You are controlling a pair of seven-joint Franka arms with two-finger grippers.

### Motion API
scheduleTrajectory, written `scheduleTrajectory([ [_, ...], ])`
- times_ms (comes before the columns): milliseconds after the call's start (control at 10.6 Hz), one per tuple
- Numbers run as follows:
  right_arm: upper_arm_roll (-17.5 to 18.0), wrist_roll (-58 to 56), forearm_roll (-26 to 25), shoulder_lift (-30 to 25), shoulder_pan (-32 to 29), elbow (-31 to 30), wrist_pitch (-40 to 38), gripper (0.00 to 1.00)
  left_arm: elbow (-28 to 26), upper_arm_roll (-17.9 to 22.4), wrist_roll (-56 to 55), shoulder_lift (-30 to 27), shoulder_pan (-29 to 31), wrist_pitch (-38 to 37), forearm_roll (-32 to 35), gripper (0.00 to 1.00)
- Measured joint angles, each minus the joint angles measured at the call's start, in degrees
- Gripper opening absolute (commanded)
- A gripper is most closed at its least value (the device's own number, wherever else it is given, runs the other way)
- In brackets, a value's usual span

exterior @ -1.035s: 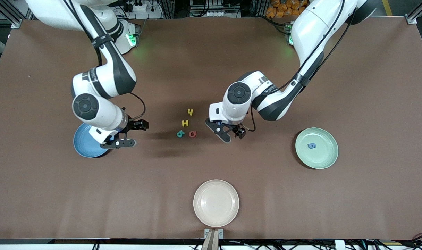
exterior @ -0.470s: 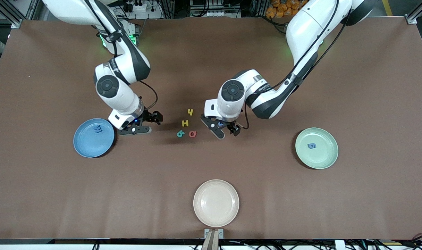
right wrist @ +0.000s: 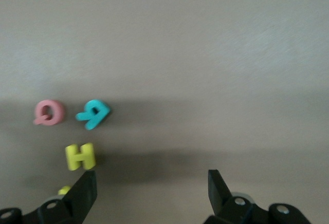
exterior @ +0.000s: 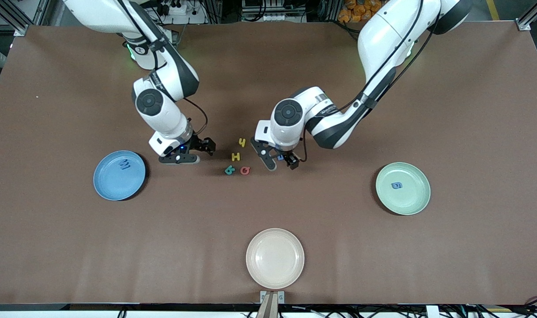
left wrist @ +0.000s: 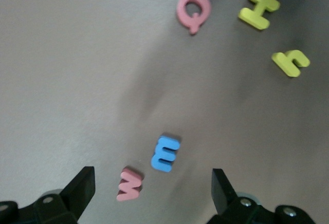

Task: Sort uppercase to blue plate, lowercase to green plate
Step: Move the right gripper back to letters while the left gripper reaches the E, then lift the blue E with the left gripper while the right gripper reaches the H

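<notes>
The blue plate (exterior: 114,183) holds the blue M (exterior: 125,165). The green plate (exterior: 412,198) holds the blue g (exterior: 396,185). Yellow h (exterior: 242,142), yellow H (exterior: 236,156), teal R (exterior: 229,170) and red Q (exterior: 245,170) lie mid-table. My left gripper (exterior: 279,160) is open over the blue m (left wrist: 165,153) and red w (left wrist: 128,184), which lie between its fingers in the left wrist view (left wrist: 151,183). My right gripper (exterior: 192,152) is open and empty, beside the yellow H (right wrist: 80,155) toward the blue plate. The right wrist view also shows the teal R (right wrist: 93,113) and red Q (right wrist: 49,112).
A cream plate (exterior: 275,274) sits near the table edge closest to the front camera. The red Q (left wrist: 193,11), yellow H (left wrist: 258,9) and yellow h (left wrist: 290,62) show in the left wrist view.
My right gripper has moved from over the blue plate to beside the letter cluster, and the blue M now shows on that plate. My left gripper has shifted a little toward the letters.
</notes>
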Motion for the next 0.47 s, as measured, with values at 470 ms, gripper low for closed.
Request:
scheduleTrajectory([
  [470, -0.01, 2.84, 0.00, 1.99, 1.30, -1.59, 5.21, 0.96, -0.39, 0.02, 1.32, 2.29, -0.62, 1.94, 3.66, 0.98],
])
